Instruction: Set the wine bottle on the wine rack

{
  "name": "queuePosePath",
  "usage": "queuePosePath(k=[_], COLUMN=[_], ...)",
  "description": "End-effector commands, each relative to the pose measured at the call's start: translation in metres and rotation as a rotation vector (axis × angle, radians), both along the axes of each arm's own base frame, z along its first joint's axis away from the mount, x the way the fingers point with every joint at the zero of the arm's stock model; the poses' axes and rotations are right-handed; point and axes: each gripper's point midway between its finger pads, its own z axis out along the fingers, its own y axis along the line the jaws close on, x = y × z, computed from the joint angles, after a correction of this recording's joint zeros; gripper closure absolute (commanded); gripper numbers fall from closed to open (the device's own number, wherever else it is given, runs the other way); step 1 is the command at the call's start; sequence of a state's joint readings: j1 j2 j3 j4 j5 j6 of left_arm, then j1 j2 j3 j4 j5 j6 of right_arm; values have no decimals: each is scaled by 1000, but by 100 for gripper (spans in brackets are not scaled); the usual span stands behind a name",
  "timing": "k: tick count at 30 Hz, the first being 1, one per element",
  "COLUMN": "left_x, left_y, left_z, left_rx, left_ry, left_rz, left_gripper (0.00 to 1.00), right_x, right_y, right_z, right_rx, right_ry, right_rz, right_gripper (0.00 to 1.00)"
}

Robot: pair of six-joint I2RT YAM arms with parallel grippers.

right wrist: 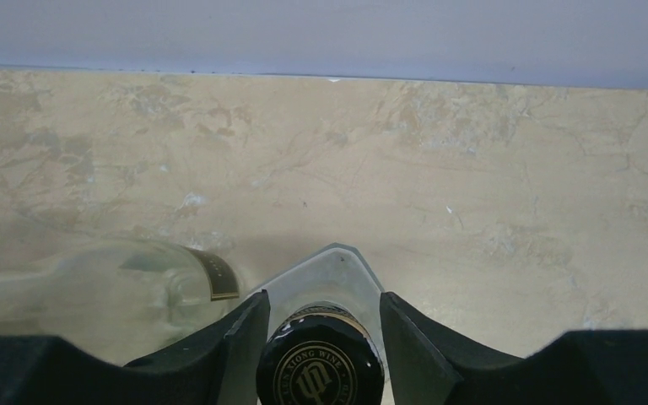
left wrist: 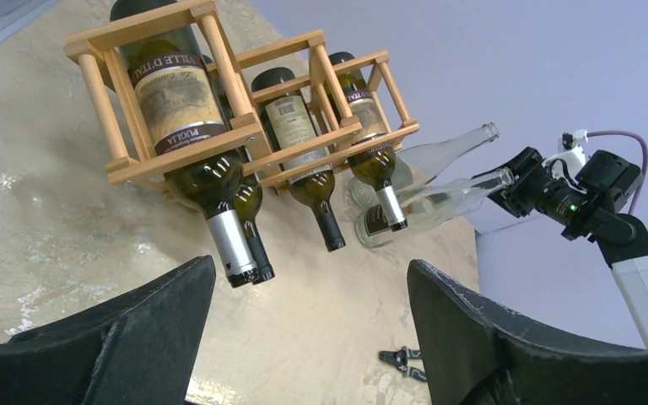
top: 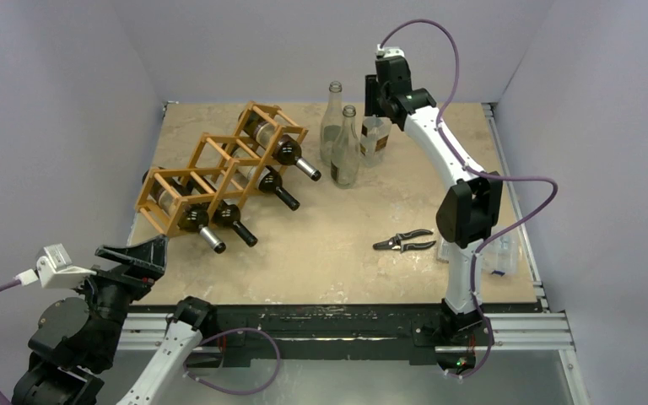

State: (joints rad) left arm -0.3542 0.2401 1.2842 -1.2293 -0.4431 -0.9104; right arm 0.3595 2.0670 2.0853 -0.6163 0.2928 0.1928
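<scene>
Right claw (right wrist: 321, 301) pinches the black cap of the wine bottle (top: 375, 137), which stands far back on the desk (top: 337, 261), well apart from the wine rack (top: 219, 169). Left claw (left wrist: 310, 266) hangs spread, empty. Danger: held by the cap alone, the bottle could slip, or swing into the clear bottles (top: 344, 150) just beside it.

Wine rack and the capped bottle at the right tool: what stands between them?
Two clear glass bottles stand between the wine rack and the capped bottle; the top view shows it.

Left arm (top: 164, 354), right arm (top: 443, 148) off base rail (top: 346, 325): white links, black joints, purple cables (top: 439, 51); black wedge fingers (left wrist: 489, 337); green LED (left wrist: 571, 205) on right wrist.
</scene>
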Motion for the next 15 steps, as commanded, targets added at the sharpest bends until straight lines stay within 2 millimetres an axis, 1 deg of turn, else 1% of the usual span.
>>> queuePosePath(k=[1, 4, 6, 10, 13, 15], left_x=[8, 10, 10, 10, 12, 12], left_y=[-8, -10, -12, -11, -14, -15], left_z=[-2, -3, -1, -3, -3, -3], left_rx=[-29, -41, -42, -40, -43, -37], left_ry=[21, 20, 17, 22, 20, 26], left_rz=[-19, -18, -31, -25, -35, -43], left_gripper=[17, 17, 17, 17, 17, 17], right_x=[-2, -3, -7, -14, -22, -29], right_y=[-4, -9, -13, -20, -27, -31], right_z=[34, 35, 39, 56, 71, 80], right_rx=[-12, -24, -27, -26, -27, -23], right_ry=[-88, -95, -108, -159, -191, -205], right_rz=[13, -7, -23, -39, -58, -66], right_gripper=[50, 62, 67, 77, 87, 90])
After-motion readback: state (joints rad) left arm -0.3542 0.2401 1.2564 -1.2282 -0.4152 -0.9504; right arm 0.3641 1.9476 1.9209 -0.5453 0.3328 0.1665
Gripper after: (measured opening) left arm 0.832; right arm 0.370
